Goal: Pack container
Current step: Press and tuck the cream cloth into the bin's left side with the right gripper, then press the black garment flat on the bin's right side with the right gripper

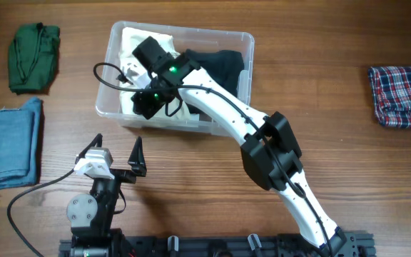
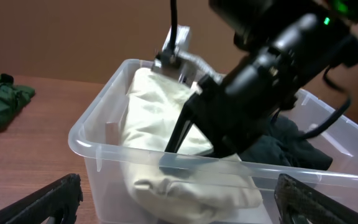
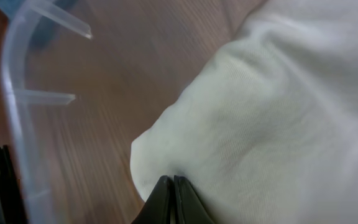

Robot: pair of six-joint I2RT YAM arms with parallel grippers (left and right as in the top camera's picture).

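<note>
Overhead: clear rectangular plastic container located at 11 o'clock on table; right gripper seen inside, above cream fabric bundle.
Left wrist: left gripper released, spread wide, faced toward container.
Right wrist: right fingers clenched together, pressed against cream fabric.

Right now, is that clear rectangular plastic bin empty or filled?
Partly filled: a cream-white cloth and a dark garment lie inside the clear rectangular plastic bin.

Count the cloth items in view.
5: green cloth and blue cloth at left, plaid cloth at right, white cloth and dark cloth inside the container. The right arm may hide more.
</note>
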